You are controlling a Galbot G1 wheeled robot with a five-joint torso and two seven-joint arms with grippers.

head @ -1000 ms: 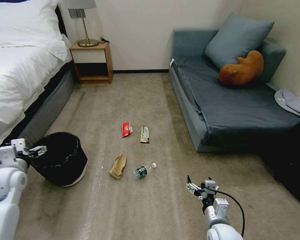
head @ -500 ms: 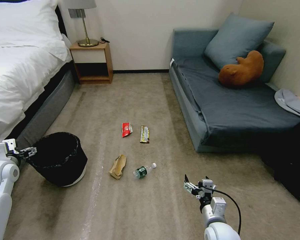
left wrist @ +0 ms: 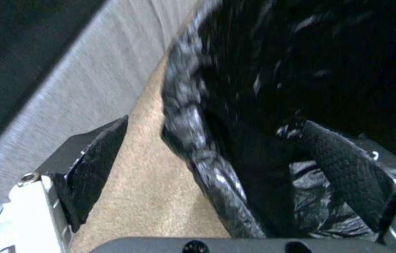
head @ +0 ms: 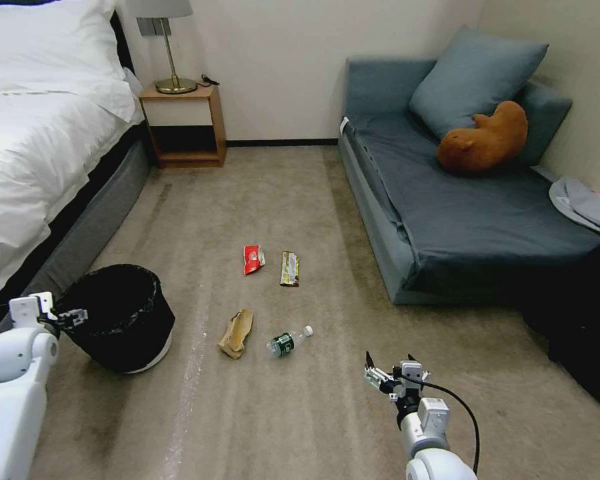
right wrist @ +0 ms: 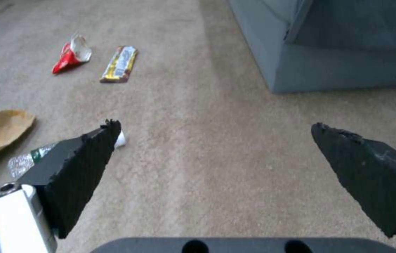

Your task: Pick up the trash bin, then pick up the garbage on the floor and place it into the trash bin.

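Observation:
The trash bin (head: 123, 320), lined with a crinkly black bag, stands on the carpet beside the bed. My left gripper (head: 75, 315) is open at its near-left rim. In the left wrist view the rim (left wrist: 191, 140) runs between the fingers of the left gripper (left wrist: 217, 154), one outside and one inside the bin. The garbage lies mid-floor: a clear bottle (head: 288, 341), a brown paper wrapper (head: 236, 333), a red packet (head: 253, 259) and a gold bar wrapper (head: 289, 268). My right gripper (head: 388, 372) hovers open to the right of the bottle (right wrist: 29, 160), holding nothing.
A bed (head: 40, 153) borders the left side. A wooden nightstand (head: 183, 127) with a lamp stands at the back wall. A blue sofa (head: 460, 213) with a cushion and a brown plush toy fills the right, and a large black bag (head: 580, 320) sits beside it.
My left gripper pulled back to the left, then came down lower onto the bin's rim. The right gripper drifted slightly left. Bin and garbage have not moved.

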